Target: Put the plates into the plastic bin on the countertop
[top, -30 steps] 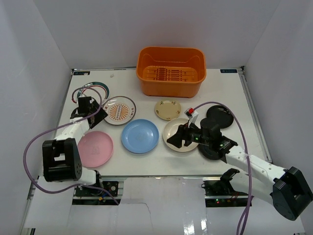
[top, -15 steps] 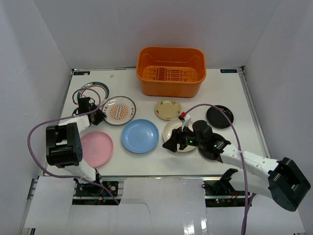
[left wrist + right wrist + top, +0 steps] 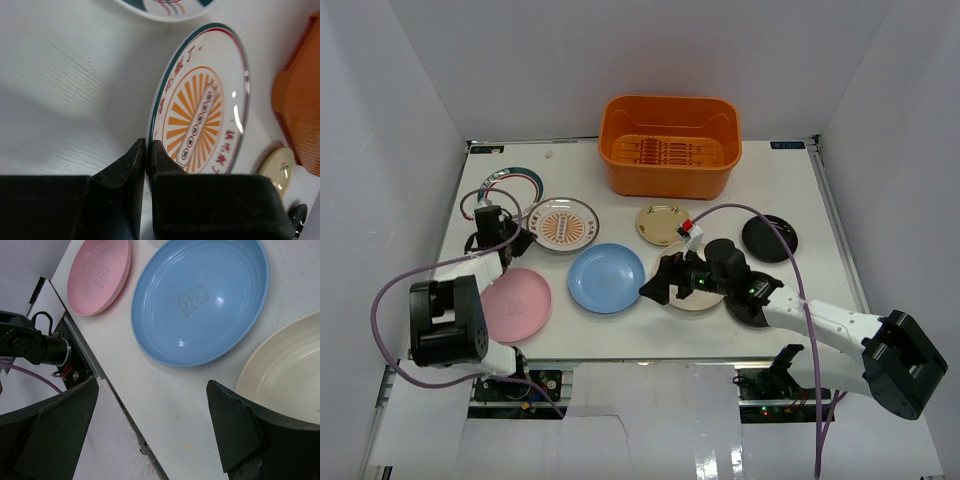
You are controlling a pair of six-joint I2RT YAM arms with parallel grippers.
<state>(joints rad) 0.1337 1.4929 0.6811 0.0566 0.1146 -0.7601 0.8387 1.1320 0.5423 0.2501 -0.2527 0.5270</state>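
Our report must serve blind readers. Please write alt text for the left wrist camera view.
The left gripper pinches the near rim of a white plate with an orange sunburst pattern on the white countertop. The orange bin shows at the right edge, a small tan plate at lower right, a second patterned plate at the top.

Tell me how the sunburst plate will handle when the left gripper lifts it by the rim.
Probably stiff: the sunburst plate keeps a crisp round rim and looks hard. Likely slippery, since its glaze shows bright highlights and the left gripper pinches only a thin edge. Held there, it may tilt or swing.
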